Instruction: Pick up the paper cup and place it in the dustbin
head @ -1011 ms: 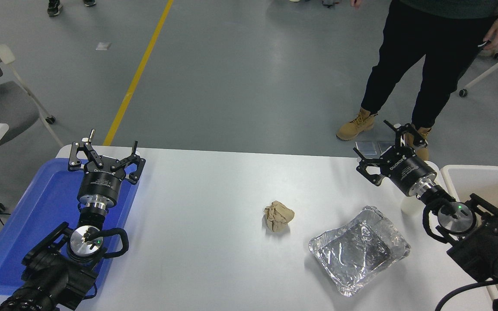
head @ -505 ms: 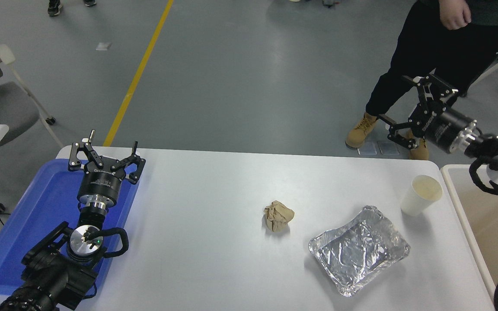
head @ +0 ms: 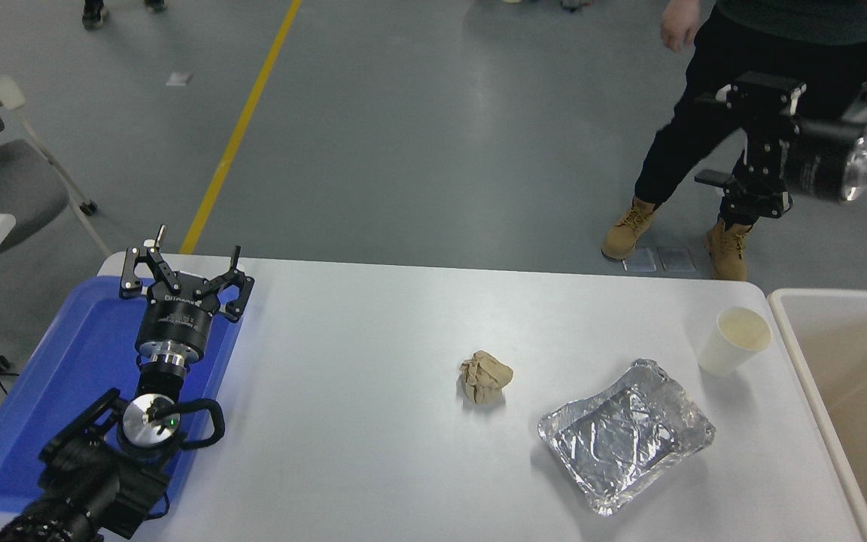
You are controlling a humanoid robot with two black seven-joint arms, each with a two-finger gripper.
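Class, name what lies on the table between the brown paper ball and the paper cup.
In the head view, the foil tray sits between the paper ball and paper cup, slightly nearer the camera.

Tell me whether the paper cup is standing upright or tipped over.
Upright. The paper cup rests on its narrow base on the table, its round open rim facing up with the cream inside showing.

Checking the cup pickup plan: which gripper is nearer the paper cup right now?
Right. The right gripper is raised high over the table, above the paper cup; the left gripper is parked over the blue tray, across the table.
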